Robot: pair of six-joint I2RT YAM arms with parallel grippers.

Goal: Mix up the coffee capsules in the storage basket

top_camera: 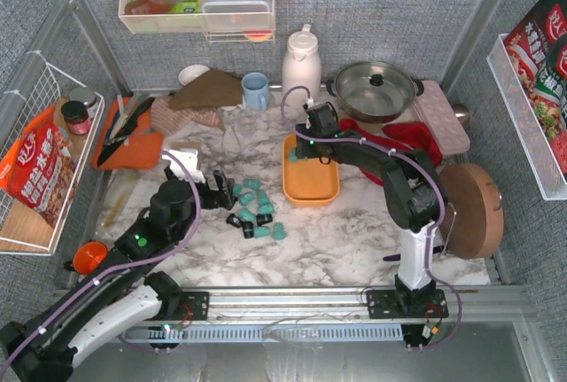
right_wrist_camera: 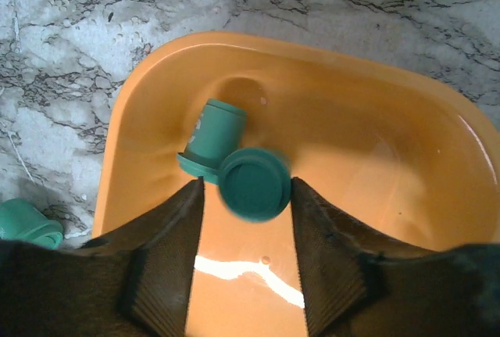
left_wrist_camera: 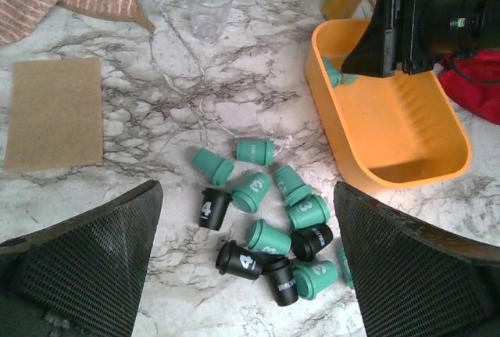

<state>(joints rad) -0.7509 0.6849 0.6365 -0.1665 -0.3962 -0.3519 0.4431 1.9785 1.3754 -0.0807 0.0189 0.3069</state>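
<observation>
From above we see the storage basket just right of the frame's centre on the marble table. The right gripper hangs over its upper-left corner. The loose coffee capsules are clustered on the marble just left of the basket, and the left gripper sits at the left edge of that cluster. In the left wrist view, that gripper's mesh fingers fill the lower corners, spread as wide as they go and holding nothing. The teal and black capsules lie scattered between them (several on their sides), with the basket at upper right. In the right wrist view, the jaws stand partway apart over the basket floor with a teal capsule between the tips. It is blurred, and a strip of orange shows between it and the finger on the left of the frame, so it looks loose rather than clamped. A second teal capsule lies on its side just above it, inside the basket.
</observation>
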